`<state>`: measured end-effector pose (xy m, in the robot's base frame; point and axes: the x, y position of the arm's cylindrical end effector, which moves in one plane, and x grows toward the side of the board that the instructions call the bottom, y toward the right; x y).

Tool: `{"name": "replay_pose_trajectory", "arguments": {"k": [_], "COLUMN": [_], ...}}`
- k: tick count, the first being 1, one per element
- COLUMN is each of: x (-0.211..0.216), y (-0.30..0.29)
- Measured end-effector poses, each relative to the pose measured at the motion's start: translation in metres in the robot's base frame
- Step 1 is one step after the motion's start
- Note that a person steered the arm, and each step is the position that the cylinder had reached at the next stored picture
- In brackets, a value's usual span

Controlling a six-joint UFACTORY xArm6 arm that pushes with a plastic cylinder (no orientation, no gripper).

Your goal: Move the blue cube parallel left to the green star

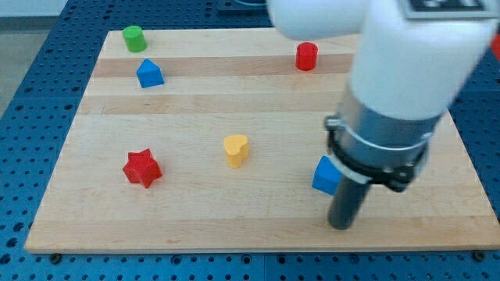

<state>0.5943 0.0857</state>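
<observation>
A pale wooden table (pixel 258 101) lies on blue perforated board. My tip (pixel 341 225) rests near the view's bottom, just below-right of the blue cube (pixel 326 175), touching or nearly so; my tool has nothing to clench. No green star shows. I can read no writing.

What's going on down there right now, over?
My tip down on the wooden board, just in front of the blue cube. No green star in sight. Yellow heart block lies left of the cube.
</observation>
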Motion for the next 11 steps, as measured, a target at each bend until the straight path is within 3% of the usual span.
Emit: {"name": "replay_pose_trajectory", "arguments": {"k": [4,7,9,11], "x": [-0.066,-0.058,-0.072,-0.102], "y": [-0.006,0.052,0.019,0.034]}}
